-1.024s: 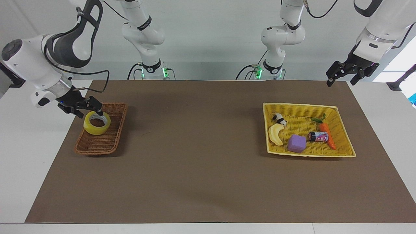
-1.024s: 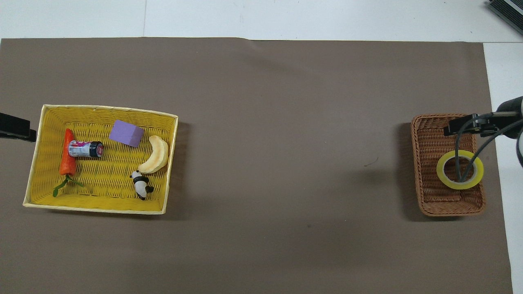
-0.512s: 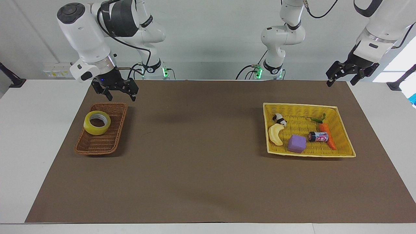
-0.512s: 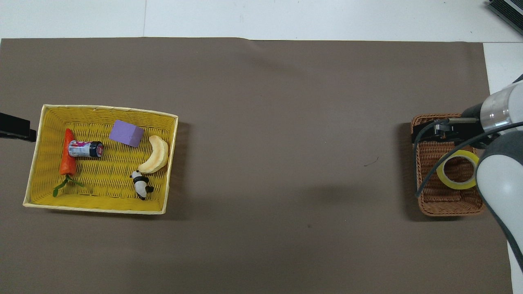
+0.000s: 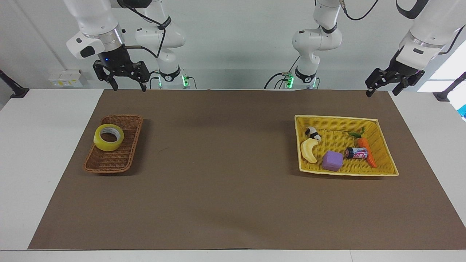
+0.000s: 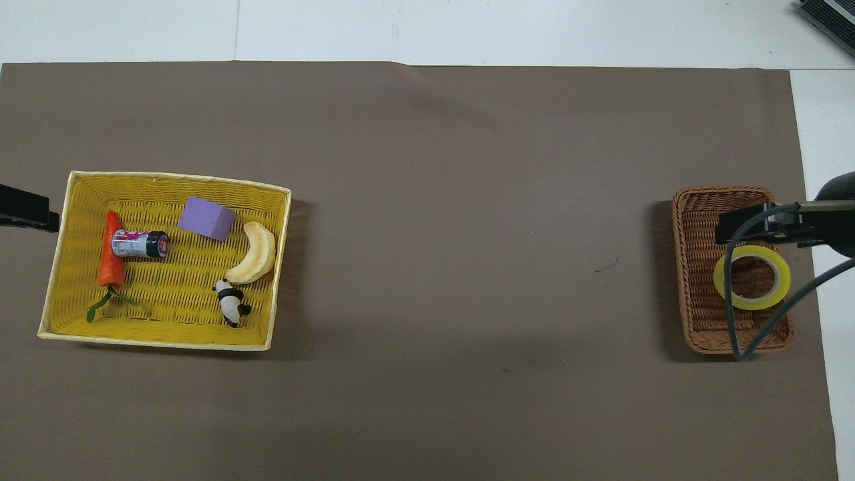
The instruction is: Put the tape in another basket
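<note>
The tape (image 6: 752,277) lies flat in the brown wicker basket (image 6: 695,267) at the right arm's end of the table. The right gripper (image 6: 741,227) stands over the basket's farther part, a cable looping down across the roll. The yellow basket (image 6: 167,177) at the left arm's end holds a carrot (image 6: 107,264), can (image 6: 139,243), purple block (image 6: 206,218), banana (image 6: 254,252) and panda figure (image 6: 231,302), with the left gripper (image 6: 23,208) just beside it.

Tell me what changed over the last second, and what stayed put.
The right gripper drew its open jaws off the tape, rose and pulled back toward the robots; it now hangs empty, high over the mat's edge. The tape stayed in the brown basket. The left gripper waits, open, and the yellow basket and its contents did not move.
</note>
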Motion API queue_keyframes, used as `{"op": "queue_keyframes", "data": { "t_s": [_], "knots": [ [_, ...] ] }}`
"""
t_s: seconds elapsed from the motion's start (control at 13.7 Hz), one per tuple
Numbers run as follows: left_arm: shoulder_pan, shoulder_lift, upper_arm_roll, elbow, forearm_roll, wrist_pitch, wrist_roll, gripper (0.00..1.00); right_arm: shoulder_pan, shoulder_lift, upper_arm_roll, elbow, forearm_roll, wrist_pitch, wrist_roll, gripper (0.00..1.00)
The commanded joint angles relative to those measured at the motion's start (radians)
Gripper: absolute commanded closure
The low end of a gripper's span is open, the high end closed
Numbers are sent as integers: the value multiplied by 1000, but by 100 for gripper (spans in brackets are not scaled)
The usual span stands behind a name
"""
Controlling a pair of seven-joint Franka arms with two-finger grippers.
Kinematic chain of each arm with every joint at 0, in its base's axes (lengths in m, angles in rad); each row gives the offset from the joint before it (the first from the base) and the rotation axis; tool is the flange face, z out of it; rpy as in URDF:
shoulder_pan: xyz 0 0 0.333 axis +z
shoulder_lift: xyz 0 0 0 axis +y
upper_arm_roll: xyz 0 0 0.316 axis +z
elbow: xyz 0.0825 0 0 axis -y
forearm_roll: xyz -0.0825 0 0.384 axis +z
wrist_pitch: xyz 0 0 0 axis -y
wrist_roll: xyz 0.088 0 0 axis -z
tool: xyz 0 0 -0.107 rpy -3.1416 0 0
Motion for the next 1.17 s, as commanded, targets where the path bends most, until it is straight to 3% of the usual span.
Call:
{"op": "queue_keyframes", "data": {
  "t_s": [0.0,0.22,0.44,1.1],
  "knots": [
    [-7,-3,7,8,8,-19,-1,0,-10,11,-5,12,20,-8,0,0],
    [-7,-3,7,8,7,-19,-1,0,-24,9,-13,15,4,-10,-26,0],
    [-7,-3,7,8,8,-19,-1,0,-30,14,-13,86,-41,-102,-82,0],
    [-7,-3,7,8,8,-19,-1,0,-27,-11,-13,49,-24,-59,-86,0]
  ]
}}
